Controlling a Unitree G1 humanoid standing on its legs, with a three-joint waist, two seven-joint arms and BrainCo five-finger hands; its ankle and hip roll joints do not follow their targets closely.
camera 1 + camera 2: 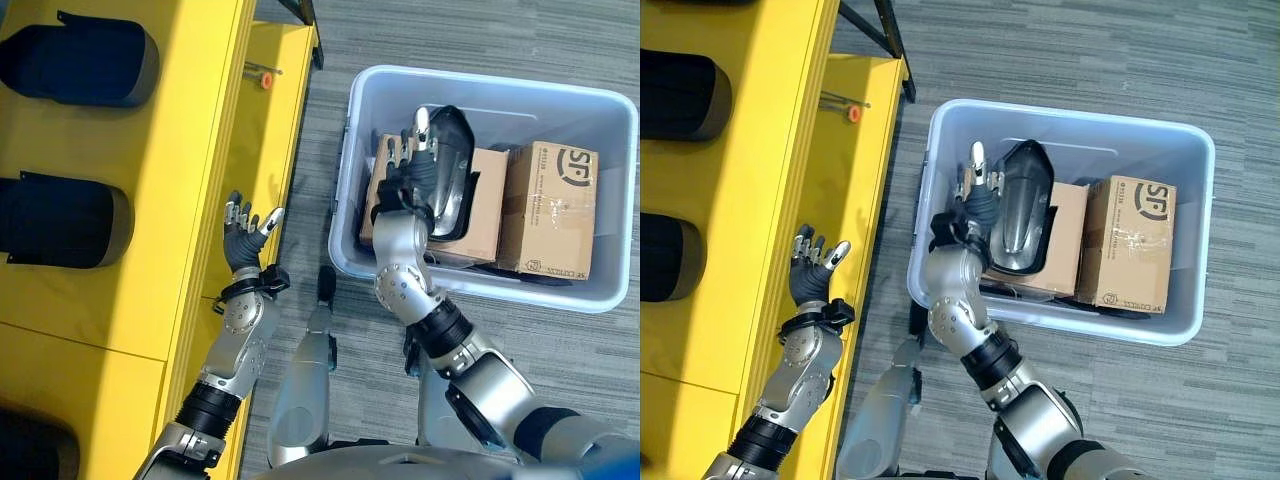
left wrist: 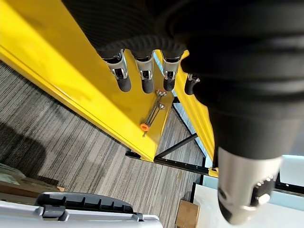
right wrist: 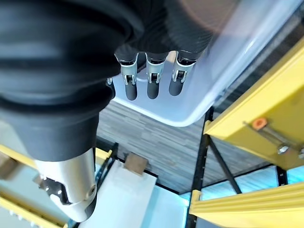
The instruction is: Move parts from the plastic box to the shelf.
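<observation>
**Right hand passes over the dark part in the box; left hand waits at the shelf**

The right hand is above the plastic box, its fingers straight and relaxed in its own wrist view, gripping nothing. It hovers above the left side of a dark part, a glossy black shell with a grey rim that leans on the cardboard boxes. By my reading, the open hand is passing over the part, not closing on it; the grasp is not yet made.

The part sits high in the box because it rests on top of a flat cardboard box. Right of that stands a second, taller cardboard box with tape across it. That makes two cardboard boxes and one dark part visible in the box; something dark lies under them, too hidden to name.

The left hand hovers over the lower yellow shelf with fingers spread and empty, likely kept there ready to receive or steady a part.

Farther along that shelf lies a small metal tool with an orange tip. On the upper shelf level to the left, two dark parts already lie in a row, and a third dark shape shows at the near left corner.
</observation>
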